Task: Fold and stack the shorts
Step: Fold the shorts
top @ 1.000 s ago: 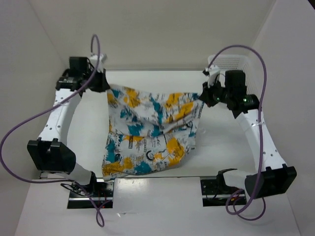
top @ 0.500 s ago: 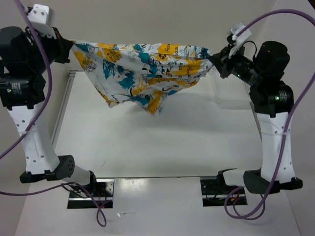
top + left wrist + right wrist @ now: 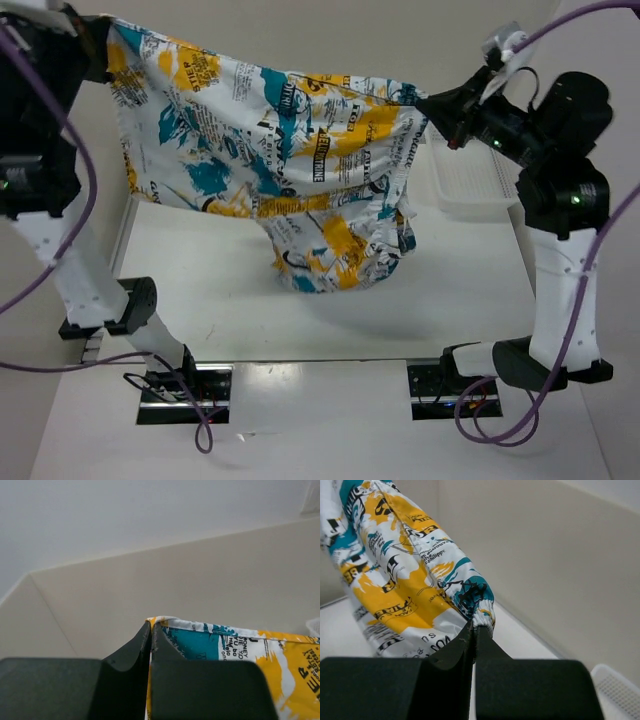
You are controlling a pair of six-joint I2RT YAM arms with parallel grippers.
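Note:
The printed shorts (image 3: 280, 150) hang spread in the air between both arms, high above the table, with their lower part drooping to about mid-table. My left gripper (image 3: 105, 30) is shut on the shorts' upper left corner at the top left of the overhead view; the left wrist view shows the hem (image 3: 210, 632) pinched between my left gripper (image 3: 151, 626) fingers. My right gripper (image 3: 428, 103) is shut on the elastic edge at the right; in the right wrist view the gathered waistband (image 3: 482, 617) sits in my right gripper (image 3: 474, 626).
A white mesh basket (image 3: 470, 180) stands at the back right of the table, partly behind the right arm. White walls enclose the table (image 3: 200, 270) on three sides. Purple cables loop beside both arms.
Both arms have lifted the shorts off the table and raised them higher and wider apart; the fabric now hangs spread out with its lower part dangling.

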